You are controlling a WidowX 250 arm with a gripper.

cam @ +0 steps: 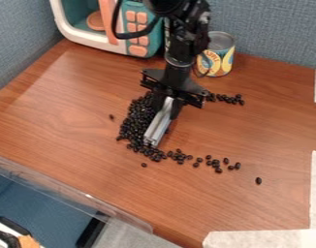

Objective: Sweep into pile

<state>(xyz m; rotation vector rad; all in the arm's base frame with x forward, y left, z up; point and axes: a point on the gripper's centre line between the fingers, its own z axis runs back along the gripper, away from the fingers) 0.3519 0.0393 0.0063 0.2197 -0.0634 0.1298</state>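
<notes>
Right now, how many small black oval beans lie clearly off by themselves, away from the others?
3: one bean left of the pile, another bean below it, a third bean at lower right, past the trail's end. The black robot arm may hide more.

The arm (175,50) is black all over. Just above the pincer (167,108), its slim round wrist bears a greyish ring (179,63); farther up come bulkier, knobbly joints. A broad, flat black bracket (186,89) with angular edges crosses the pincer's top. Higher than the pincer, a thick black cable (131,36) loops outward, and a thinner wire (206,67) curves opposite.
</notes>
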